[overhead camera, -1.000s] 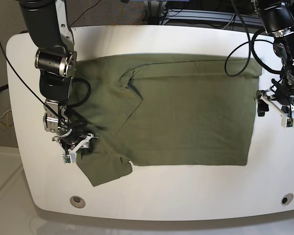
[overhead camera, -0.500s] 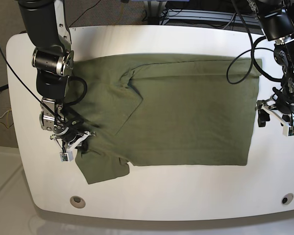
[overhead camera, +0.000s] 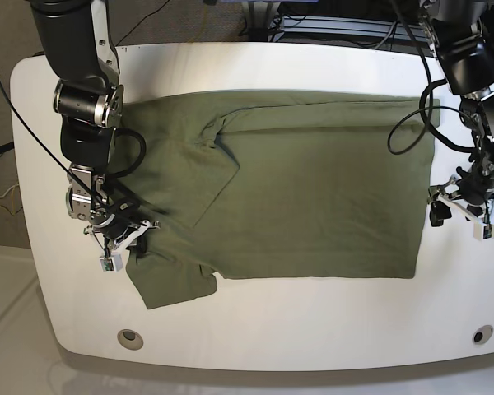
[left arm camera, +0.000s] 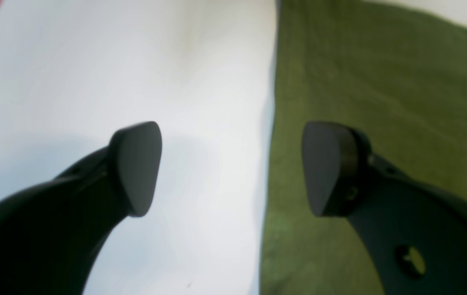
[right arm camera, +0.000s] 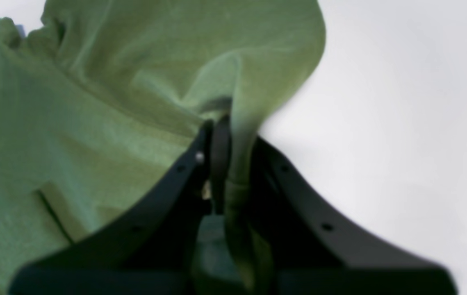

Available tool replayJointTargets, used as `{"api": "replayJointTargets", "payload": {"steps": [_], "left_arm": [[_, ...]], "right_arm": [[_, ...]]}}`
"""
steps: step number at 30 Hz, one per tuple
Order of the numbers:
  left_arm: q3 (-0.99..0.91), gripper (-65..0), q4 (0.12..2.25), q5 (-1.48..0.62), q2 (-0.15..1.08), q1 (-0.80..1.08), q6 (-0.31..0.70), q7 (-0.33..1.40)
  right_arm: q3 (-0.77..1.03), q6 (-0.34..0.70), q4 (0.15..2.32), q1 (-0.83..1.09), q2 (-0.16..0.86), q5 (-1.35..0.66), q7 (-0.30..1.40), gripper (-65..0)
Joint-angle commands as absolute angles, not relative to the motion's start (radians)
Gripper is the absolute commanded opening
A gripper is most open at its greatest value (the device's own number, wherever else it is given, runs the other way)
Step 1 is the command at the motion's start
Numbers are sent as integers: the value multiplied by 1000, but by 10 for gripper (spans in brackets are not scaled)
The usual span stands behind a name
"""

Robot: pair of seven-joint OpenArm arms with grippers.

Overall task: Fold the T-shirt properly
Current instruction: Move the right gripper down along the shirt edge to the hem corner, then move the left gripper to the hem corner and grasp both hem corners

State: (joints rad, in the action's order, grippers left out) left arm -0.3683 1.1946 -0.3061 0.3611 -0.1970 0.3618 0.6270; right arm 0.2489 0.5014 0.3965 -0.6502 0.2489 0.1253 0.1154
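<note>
Right pincer (right arm camera: 227, 135) clamps T-shirt (overhead camera: 313, 197) edge; no legible writing/labels.

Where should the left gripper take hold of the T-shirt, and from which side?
Probably the straight hem edge of the T-shirt. The open left gripper already straddles it, one finger over bare table, so descend and pinch from the table side.

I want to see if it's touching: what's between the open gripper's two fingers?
In the left wrist view, the left gripper has bare white table between its fingers, plus the T-shirt edge near one finger. Nothing is gripped.
</note>
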Motion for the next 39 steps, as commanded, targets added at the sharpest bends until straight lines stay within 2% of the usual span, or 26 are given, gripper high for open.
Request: {"api": "replayJointTargets", "payload": {"steps": [1,6,21,26,33,39], "left_arm": [[-369,-140,1153,-314,381,-257,414,595],[-369,-140,1064,-314,381,-317,476,593],[-363,-140,753,-309,381,-458,481,394],[-289,-140,664,-311,377,-475,481,305],[-228,-140,613,-312,334,-478,481,216],[-225,-140,575,-312,308,-499,478,205]], "right_arm": [[248,501,397,-664,257,147,173,-650],[248,501,397,-664,257,147,174,-650],[248,503,397,-664,260,147,174,-650],[248,503,397,-664,259,147,174,-650],[248,503,397,-664,257,147,176,-650],[248,503,397,-664,255,147,176,-650]]}}
